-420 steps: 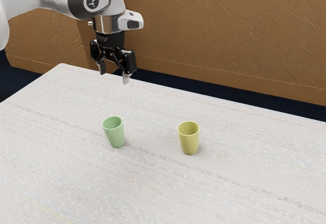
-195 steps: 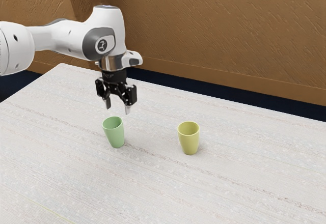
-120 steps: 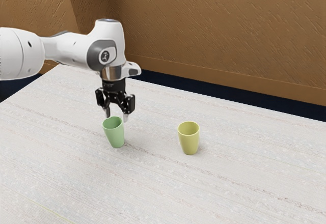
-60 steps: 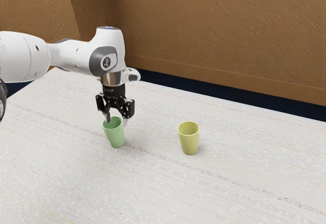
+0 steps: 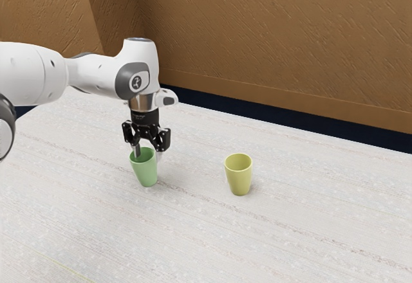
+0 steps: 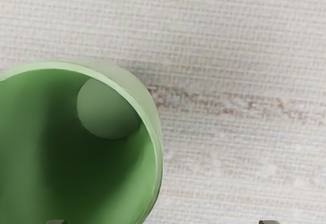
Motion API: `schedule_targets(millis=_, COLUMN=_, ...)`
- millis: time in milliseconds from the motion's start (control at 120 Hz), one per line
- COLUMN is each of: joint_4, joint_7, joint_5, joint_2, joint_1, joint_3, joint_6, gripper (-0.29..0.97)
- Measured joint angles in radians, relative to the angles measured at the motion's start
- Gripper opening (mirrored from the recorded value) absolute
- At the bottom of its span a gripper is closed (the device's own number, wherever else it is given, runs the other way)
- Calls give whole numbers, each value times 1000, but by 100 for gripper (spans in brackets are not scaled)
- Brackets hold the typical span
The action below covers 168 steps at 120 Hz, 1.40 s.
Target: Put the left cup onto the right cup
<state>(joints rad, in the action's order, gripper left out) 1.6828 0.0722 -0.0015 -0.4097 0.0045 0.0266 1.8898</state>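
Observation:
A green cup (image 5: 145,170) stands upright on the table, on the exterior view's left. A yellow-green cup (image 5: 239,173) stands upright to its right, a cup's width or more away. My gripper (image 5: 147,153) hangs straight down at the green cup's rim, open. Its fingers straddle the right side of the rim, one over the cup's mouth and one outside. In the wrist view the green cup (image 6: 61,163) sits right under my hand, its hollow inside and round bottom visible, and its wall runs between my two fingertips (image 6: 267,222).
The pale wood-grain table (image 5: 290,231) stretches wide around both cups. Its far edge runs in front of a dark floor strip and a brown wall (image 5: 290,38).
My hand has come down from well above the table to the green cup's rim, with its fingers still apart. Neither cup has moved.

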Motion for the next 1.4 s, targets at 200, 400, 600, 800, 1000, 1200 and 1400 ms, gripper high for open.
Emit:
schedule_targets(millis=200, joint_4=-16, joint_7=-1, joint_5=6, joint_2=-20, joint_1=10, joint_3=-3, joint_6=-1, gripper=46)
schedule_targets(millis=400, joint_4=-37, joint_7=-2, joint_5=7, joint_2=-50, joint_1=12, joint_3=-9, joint_6=0, gripper=46)
schedule_targets(millis=600, joint_4=-63, joint_7=-2, joint_5=8, joint_2=-81, joint_1=11, joint_3=-15, joint_6=-3, gripper=45)
schedule_targets(millis=800, joint_4=-75, joint_7=-3, joint_5=8, joint_2=-104, joint_1=15, joint_3=-14, joint_6=-4, gripper=42)
schedule_targets(millis=1000, joint_4=-91, joint_7=-3, joint_5=7, joint_2=-125, joint_1=18, joint_3=-11, joint_6=-4, gripper=36)
schedule_targets(millis=1200, joint_4=-95, joint_7=-3, joint_5=5, joint_2=-133, joint_1=21, joint_3=-11, joint_6=-4, gripper=28)
schedule_targets(millis=1400, joint_4=-95, joint_7=-2, joint_5=2, joint_2=-134, joint_1=22, joint_3=-10, joint_6=-3, gripper=20)
